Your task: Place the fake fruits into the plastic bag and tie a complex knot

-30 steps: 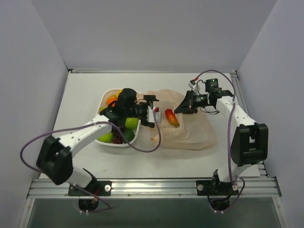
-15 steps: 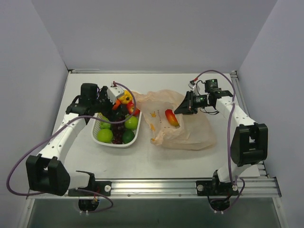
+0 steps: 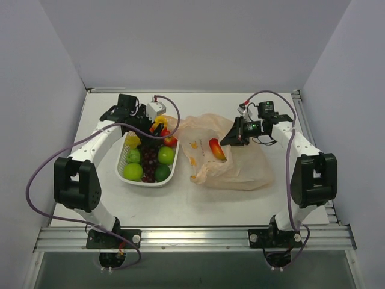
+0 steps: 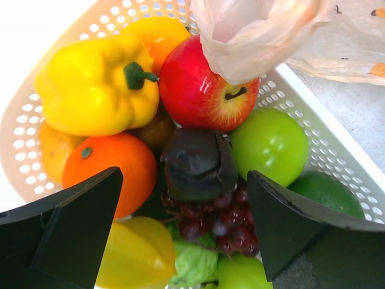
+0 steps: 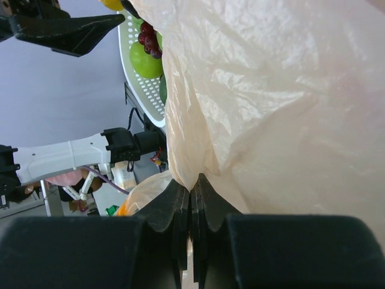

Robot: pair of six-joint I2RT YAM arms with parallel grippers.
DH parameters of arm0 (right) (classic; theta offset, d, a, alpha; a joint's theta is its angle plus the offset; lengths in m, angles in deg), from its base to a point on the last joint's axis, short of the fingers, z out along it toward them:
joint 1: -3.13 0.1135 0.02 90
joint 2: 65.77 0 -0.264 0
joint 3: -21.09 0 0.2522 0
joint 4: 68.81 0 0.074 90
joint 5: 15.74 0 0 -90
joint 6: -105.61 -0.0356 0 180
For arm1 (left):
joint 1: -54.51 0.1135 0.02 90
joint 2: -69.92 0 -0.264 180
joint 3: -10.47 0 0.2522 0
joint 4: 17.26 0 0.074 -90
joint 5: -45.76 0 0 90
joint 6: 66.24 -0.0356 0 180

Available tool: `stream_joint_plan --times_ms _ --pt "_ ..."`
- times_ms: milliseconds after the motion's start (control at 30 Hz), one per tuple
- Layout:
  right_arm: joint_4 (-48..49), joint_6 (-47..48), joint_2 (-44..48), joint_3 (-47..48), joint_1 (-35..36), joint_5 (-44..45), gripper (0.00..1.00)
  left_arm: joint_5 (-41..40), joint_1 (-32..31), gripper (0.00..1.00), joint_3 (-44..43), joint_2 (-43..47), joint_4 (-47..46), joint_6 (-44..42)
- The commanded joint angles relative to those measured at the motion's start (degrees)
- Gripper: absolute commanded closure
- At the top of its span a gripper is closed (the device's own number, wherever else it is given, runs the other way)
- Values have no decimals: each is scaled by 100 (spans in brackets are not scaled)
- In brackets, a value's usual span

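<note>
The white lattice basket (image 3: 123, 158) holds several fake fruits: a red apple (image 4: 204, 84), a yellow pepper (image 4: 96, 84), an orange (image 4: 108, 171), a green apple (image 4: 271, 144), purple grapes (image 4: 213, 226) and a dark fruit (image 4: 198, 159). My left gripper (image 3: 159, 126) hovers open and empty over the basket's far end, jaws either side of the dark fruit (image 4: 184, 176). The plastic bag (image 3: 237, 165) lies to the right with a red-yellow mango (image 3: 216, 149) inside. My right gripper (image 3: 231, 137) is shut on a fold of the bag's edge (image 5: 191, 183), holding it up.
A loose flap of the bag (image 4: 264, 36) hangs over the basket's rim beside the red apple. The basket (image 5: 141, 84) and my left fingers (image 5: 66, 27) show past the bag in the right wrist view. Walls close in the table on three sides.
My left gripper has swung from the bag's mouth, beside the mango, back left to above the basket's far end. The right gripper has kept its hold on the bag.
</note>
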Motion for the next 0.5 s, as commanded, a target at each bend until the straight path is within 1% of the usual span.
stream_joint_plan --times_ms 0,133,367,467 --pt "-100 -14 -10 227 33 -106 100 5 -189 5 -272 -298 144 -116" --pt "-109 12 8 218 25 -106 100 -161 -436 6 -53 -334 153 -265" --pt "-100 21 -10 192 7 -89 100 -416 -612 9 387 -184 215 -344" --pt "-109 12 -36 200 7 -89 100 -522 -621 15 414 -114 224 -362"
